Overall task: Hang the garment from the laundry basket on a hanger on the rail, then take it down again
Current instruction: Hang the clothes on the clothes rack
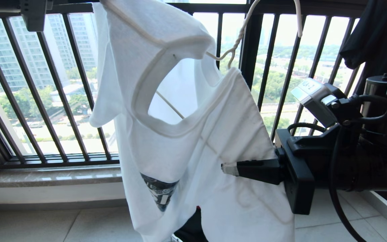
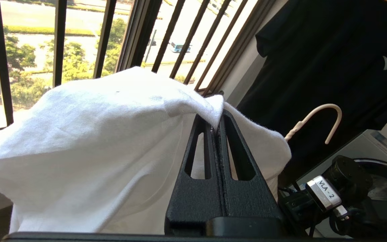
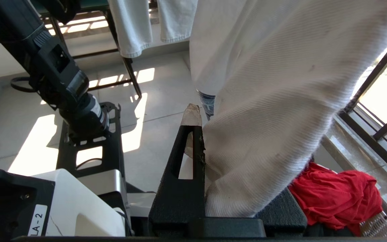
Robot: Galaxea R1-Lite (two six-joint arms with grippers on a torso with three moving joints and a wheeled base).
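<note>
The garment (image 1: 193,158), a white T-shirt with a dark blue print, is draped over the cream wire hanger (image 1: 237,43). The hanger's hook runs up past the top edge, and the rail is out of view. From the right, my right gripper (image 1: 229,168) is shut on the shirt's shoulder corner; cloth fills its jaws in the right wrist view (image 3: 204,127) and hides one finger. My left gripper (image 2: 215,123) is shut on a fold of the garment, with the hanger hook (image 2: 329,112) just beyond. The woven rim of the laundry basket (image 3: 378,228) shows low down.
The dark barred balcony railing (image 1: 45,101) and a stone sill (image 1: 49,176) stand right behind the shirt. A black garment (image 1: 378,37) hangs at upper right. A red garment (image 3: 338,193) lies in the basket, and pale denim (image 3: 129,30) hangs behind. My left arm (image 3: 59,77) reaches overhead.
</note>
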